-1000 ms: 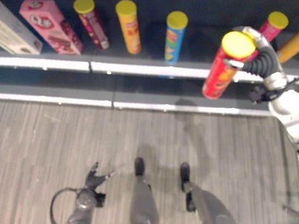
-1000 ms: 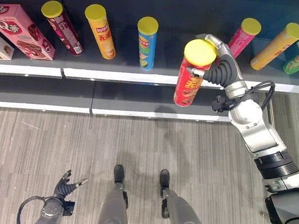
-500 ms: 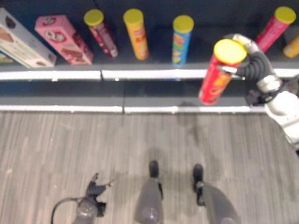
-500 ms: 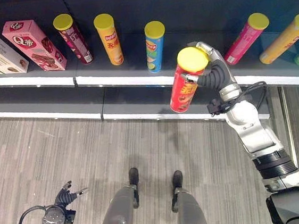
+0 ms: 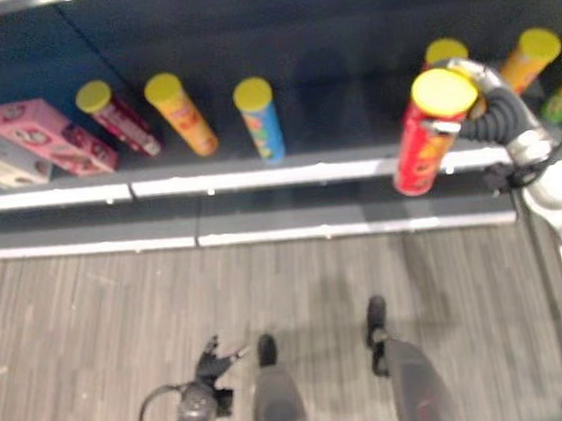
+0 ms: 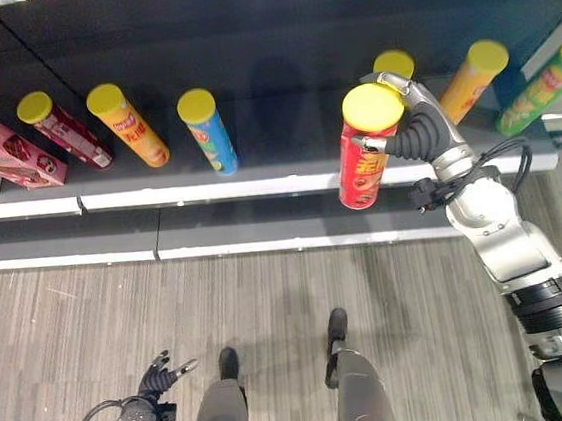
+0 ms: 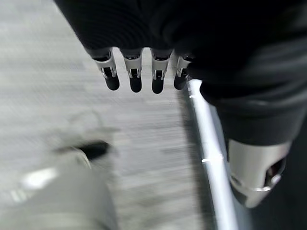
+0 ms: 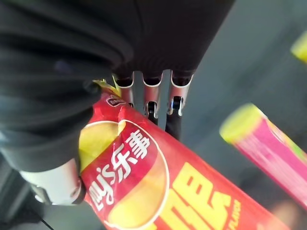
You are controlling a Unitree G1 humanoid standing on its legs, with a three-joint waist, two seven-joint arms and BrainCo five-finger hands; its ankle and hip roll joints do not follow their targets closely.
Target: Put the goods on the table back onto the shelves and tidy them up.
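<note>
My right hand (image 6: 422, 133) curled around the red can (image 6: 364, 156), held at the shelf (image 6: 258, 186) edge, right of frame center.

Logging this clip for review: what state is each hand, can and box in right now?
Right hand: shut on the red can.
Red can: held in front of the shelf, not yet set down.
Left hand: low, open, holding nothing.
Maroon can, orange can, blue can: standing on the shelf.
Pink box: on the shelf.

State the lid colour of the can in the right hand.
Yellow, on the red can; clearest in the right eye view.
</note>
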